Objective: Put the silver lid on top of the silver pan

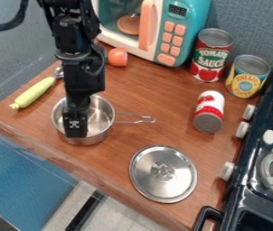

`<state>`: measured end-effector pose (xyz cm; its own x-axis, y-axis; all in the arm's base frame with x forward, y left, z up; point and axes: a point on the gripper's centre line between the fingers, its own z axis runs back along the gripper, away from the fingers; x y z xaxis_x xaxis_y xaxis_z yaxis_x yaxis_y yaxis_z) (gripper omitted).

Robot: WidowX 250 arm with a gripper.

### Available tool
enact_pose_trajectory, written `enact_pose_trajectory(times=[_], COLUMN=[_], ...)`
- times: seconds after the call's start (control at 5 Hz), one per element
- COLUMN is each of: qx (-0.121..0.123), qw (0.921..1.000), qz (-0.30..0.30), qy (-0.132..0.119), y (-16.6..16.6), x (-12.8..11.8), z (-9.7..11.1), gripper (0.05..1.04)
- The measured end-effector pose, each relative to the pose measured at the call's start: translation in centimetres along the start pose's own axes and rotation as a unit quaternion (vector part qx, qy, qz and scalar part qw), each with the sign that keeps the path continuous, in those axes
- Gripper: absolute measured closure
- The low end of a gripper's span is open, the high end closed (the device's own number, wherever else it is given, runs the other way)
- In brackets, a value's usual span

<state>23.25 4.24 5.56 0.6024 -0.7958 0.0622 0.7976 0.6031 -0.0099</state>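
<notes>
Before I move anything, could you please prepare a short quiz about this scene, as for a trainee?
1. True or false: the silver lid lies on the table, beside and not on the silver pan.
2. Choose one. In this view, the claw shows over:
a) the stove
b) the silver pan
c) the silver lid
3. Fill in the number: of the three cans, ___ lies on its side.

Key: 1. true; 2. b; 3. one
</notes>
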Motion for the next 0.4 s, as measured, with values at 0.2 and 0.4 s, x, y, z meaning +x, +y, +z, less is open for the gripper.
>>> enact_pose_trajectory(times=[0.2, 0.4], qx=[-0.009, -0.002], qw=[0.9999, 0.9994], qz=[0.007, 0.022], qy=[0.006, 0.027], y=[-0.2, -1.9], x=[0.0, 2.9], z=[-0.5, -1.1], gripper=[0.083, 0.083])
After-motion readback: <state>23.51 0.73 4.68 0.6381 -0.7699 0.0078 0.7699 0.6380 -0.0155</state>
